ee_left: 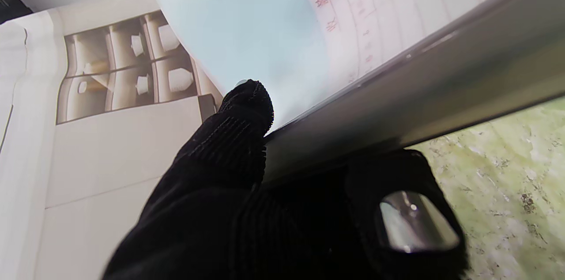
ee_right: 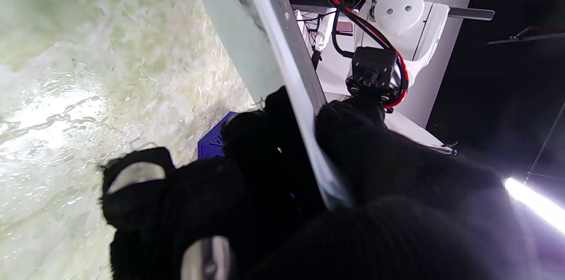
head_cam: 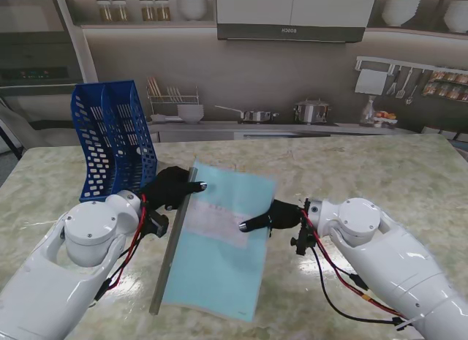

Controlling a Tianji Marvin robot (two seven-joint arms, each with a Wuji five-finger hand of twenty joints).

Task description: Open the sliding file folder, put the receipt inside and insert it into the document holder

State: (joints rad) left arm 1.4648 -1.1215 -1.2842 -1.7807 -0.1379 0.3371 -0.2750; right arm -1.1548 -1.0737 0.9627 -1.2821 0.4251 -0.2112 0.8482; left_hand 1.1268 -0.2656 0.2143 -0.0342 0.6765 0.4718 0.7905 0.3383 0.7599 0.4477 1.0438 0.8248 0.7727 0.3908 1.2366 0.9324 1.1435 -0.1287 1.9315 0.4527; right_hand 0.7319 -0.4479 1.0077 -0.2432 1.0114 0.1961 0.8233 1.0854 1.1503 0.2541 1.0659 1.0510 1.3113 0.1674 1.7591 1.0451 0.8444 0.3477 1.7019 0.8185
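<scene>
both hands on the folder, folder lifted and tilted

left hand (head_cam: 172,188): you have it closed on the file folder (head_cam: 219,241) at the far end of the grey slide bar (head_cam: 174,238). in the left wrist view the thumb (ee_left: 240,125) lies on the pale blue sheet and the other fingers wrap under the bar, so the bar is pinched between them.

right hand (head_cam: 274,217): closed on the folder's right edge. in the right wrist view the edge runs between thumb and fingers (ee_right: 265,147), one finger reaching onto the cover.

folder: held between your two hands, tilted, near corner hanging toward you. receipt (head_cam: 219,217) shows through the cover as a pale band with red print.

blue document holder (head_cam: 113,135) stands upright on the marble table (head_cam: 380,172), just beyond the left hand, apart from the folder.
</scene>
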